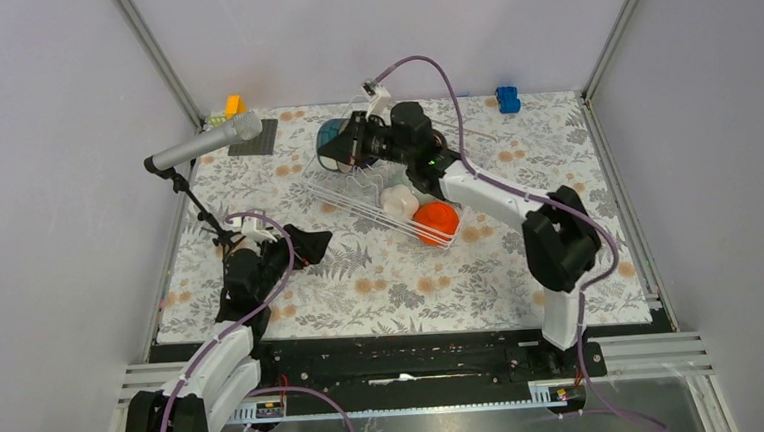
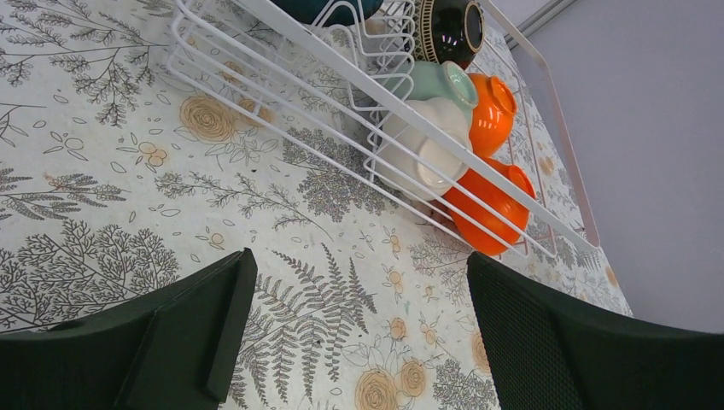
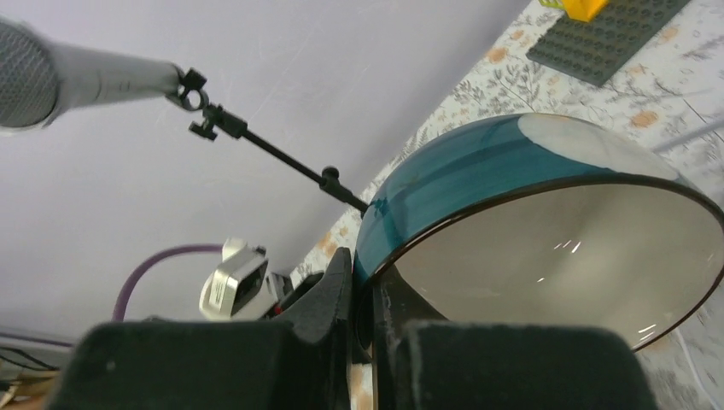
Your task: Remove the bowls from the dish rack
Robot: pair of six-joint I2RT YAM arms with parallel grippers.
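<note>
Right claw: I am seeing the right claw (image 3: 367,299) pinching the rim of the teal bowl (image 3: 512,171), one finger lying outside the wall, the other inside, both pressing tight on it.
Teal bowl: it is tilting on edge at the far left end of the dish rack (image 1: 357,192), its pale inside facing the wrist camera; I cannot tell whether it is resting on the wires.
Left claw: the left claw (image 2: 359,325) is hanging with its fingers spread wide, holding nothing, over the floral tablecloth (image 1: 382,276) and well apart from the rack.
Rack contents: a dark brown bowl (image 2: 448,30), a mint green bowl (image 2: 435,81), a white bowl (image 2: 423,141) and two orange bowls (image 2: 491,205) are standing on edge among the wires, crowding toward the right end.
Rack position: it is sitting mid-table, running diagonally from far left to near right.
Surroundings: a microphone (image 1: 203,144) on a stand is reaching in from the left; a grey baseplate (image 1: 253,137) with a yellow brick (image 1: 234,105) is lying at the far left, and a blue brick (image 1: 508,98) at the far right.
</note>
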